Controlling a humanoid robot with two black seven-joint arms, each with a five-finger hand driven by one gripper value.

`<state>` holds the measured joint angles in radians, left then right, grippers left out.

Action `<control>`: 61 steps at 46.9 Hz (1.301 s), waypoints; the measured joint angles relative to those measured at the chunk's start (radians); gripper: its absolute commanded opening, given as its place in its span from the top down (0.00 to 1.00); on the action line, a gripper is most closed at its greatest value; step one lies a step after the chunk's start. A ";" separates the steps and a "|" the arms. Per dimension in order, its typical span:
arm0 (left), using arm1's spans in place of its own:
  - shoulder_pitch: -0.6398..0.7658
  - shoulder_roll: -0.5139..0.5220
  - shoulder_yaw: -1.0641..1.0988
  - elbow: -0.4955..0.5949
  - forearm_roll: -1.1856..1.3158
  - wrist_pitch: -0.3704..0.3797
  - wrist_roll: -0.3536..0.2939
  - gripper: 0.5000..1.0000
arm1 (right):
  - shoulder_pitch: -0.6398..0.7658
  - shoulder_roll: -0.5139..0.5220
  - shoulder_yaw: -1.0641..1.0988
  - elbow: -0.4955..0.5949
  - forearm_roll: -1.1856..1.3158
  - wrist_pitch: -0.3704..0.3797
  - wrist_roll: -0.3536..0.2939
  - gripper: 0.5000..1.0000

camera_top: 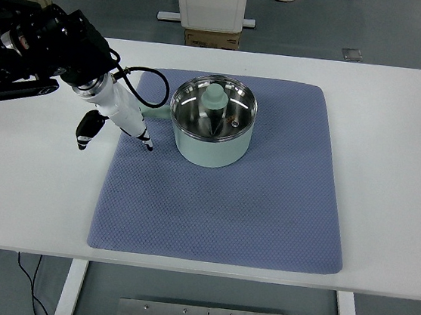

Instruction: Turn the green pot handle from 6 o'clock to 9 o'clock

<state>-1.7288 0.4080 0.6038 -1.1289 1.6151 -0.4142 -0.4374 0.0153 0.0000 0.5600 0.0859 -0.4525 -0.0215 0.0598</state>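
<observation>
White table [390, 185], blue mat [265, 209]; green pot [211, 138] with handle [153, 110] pointing left. Left hand [116, 120] beside the handle, fingers loose, grasping nothing. Risk: a stray nudge could push the handle past nine o'clock.

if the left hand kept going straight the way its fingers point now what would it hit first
Probably the blue mat: the left hand points down-right, a fingertip near, and that line seems to pass just in front of the green pot. Depth is unclear.

Single steep overhead view from robot's side

Pale green pot [212, 131] upright on mat, handle [153, 111] seemingly pointing left
</observation>
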 measured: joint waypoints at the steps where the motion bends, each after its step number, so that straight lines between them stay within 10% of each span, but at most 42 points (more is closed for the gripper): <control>1: 0.000 0.000 0.000 0.000 -0.002 0.000 0.000 0.00 | 0.000 0.000 0.000 0.000 0.000 0.000 0.000 0.00; 61: 0.034 -0.019 -0.103 -0.089 -0.435 -0.065 -0.064 0.00 | 0.000 0.000 0.000 0.000 0.000 0.000 0.000 0.00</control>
<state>-1.6953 0.3893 0.5011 -1.2180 1.1806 -0.4794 -0.5016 0.0154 0.0000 0.5598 0.0859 -0.4525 -0.0215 0.0600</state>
